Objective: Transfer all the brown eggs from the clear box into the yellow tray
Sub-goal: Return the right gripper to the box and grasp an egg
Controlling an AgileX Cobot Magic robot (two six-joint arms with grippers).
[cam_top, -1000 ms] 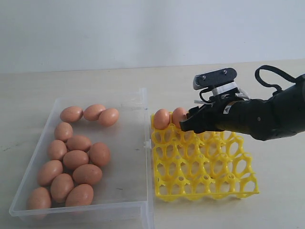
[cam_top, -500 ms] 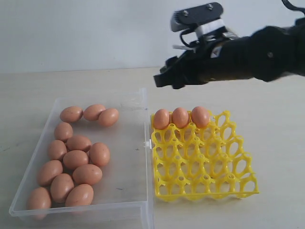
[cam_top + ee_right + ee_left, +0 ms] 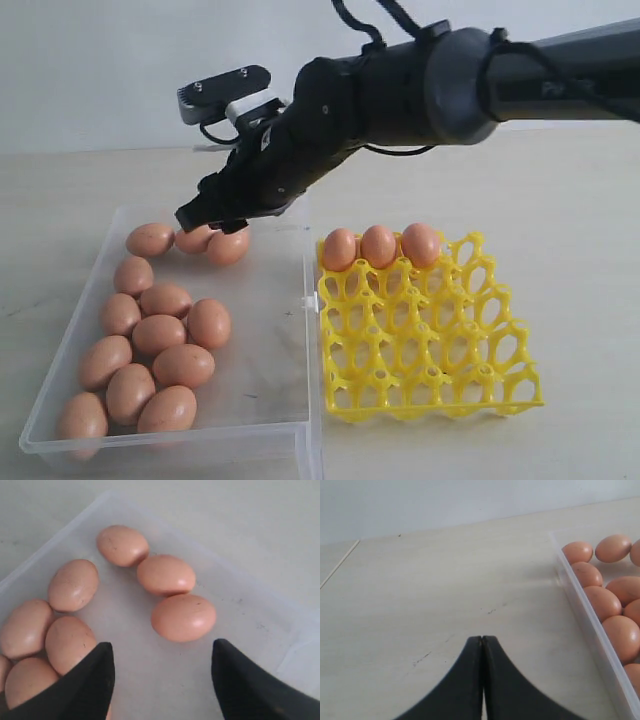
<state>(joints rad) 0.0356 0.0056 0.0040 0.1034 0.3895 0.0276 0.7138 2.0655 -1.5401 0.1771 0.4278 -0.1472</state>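
Three brown eggs (image 3: 378, 246) in yellow tray (image 3: 430, 372), exterior only, right gripper (image 3: 161, 650) spread

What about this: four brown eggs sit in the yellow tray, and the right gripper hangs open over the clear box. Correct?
Wrong count: in the exterior view three brown eggs sit in the yellow tray; the right gripper hangs open over the clear box.
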